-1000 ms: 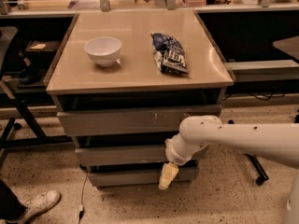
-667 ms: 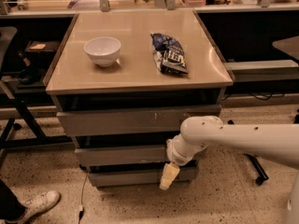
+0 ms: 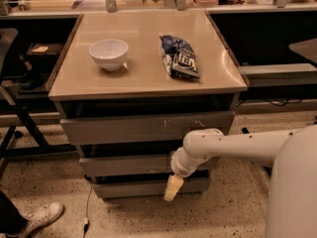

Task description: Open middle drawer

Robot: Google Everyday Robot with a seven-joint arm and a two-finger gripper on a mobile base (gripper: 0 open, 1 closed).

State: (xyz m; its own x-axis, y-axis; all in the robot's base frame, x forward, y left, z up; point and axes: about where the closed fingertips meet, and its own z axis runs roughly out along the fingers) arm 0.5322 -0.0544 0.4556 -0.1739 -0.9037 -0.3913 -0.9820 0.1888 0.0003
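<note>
The middle drawer [image 3: 124, 165] is the plain grey front between the taller scratched top front [image 3: 148, 128] and the narrow bottom front [image 3: 133, 188] of the cabinet. A dark gap shows above it; its interior is not visible. My gripper [image 3: 173, 188] hangs at the end of the white arm [image 3: 233, 145], cream-coloured and pointing down. It is in front of the right part of the cabinet, just below the middle drawer's front and over the bottom front. I cannot tell whether it touches either front.
On the beige cabinet top [image 3: 143, 73] stand a white bowl [image 3: 108, 53] and a blue snack bag [image 3: 179, 56]. A person's white shoe [image 3: 37, 218] is on the floor at lower left. A dark chair frame [image 3: 15, 113] stands left, and a counter [image 3: 148, 4] runs behind.
</note>
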